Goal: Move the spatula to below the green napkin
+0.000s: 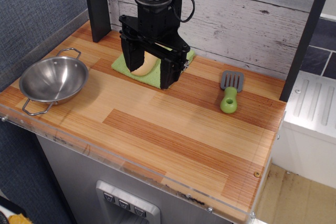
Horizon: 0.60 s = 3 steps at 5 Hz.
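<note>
The claw [149, 73] is hanging wide open and empty over the green napkin [137, 68] near the tabletop's [173, 140] back edge, straddling a tan loaf [146, 64]. The spatula [230, 91] is lying untouched toward the right edge, handle pointing frontward, easy to grasp.

1. Steel bowl [53, 80]: shiny silver, the landmark.
2. Green napkin [152, 66], right of the bowl: light green.
3. Bread loaf [146, 64], on that napkin: tan.
4. Spatula [230, 91], far right of the bowl: grey slotted blade, lime-green handle.
5. Gripper [149, 73]: black.
6. Table [173, 135]: striped orange-brown wood.
</note>
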Each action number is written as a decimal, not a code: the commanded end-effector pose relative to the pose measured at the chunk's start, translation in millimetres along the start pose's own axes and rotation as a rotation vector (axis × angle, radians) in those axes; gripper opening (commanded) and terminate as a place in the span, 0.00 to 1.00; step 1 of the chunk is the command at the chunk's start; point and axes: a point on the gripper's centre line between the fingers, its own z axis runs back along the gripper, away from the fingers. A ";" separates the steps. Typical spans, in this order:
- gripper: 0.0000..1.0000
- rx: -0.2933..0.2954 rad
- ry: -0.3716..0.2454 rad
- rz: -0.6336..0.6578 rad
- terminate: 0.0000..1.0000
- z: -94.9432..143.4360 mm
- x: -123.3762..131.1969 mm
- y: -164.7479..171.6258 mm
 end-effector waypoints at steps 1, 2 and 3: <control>1.00 0.000 0.000 0.000 0.00 0.0 0.0 0.0; 1.00 -0.053 -0.015 -0.007 0.00 -10.3 20.1 -30.2; 1.00 -0.135 -0.025 -0.043 0.00 -17.9 45.1 -62.7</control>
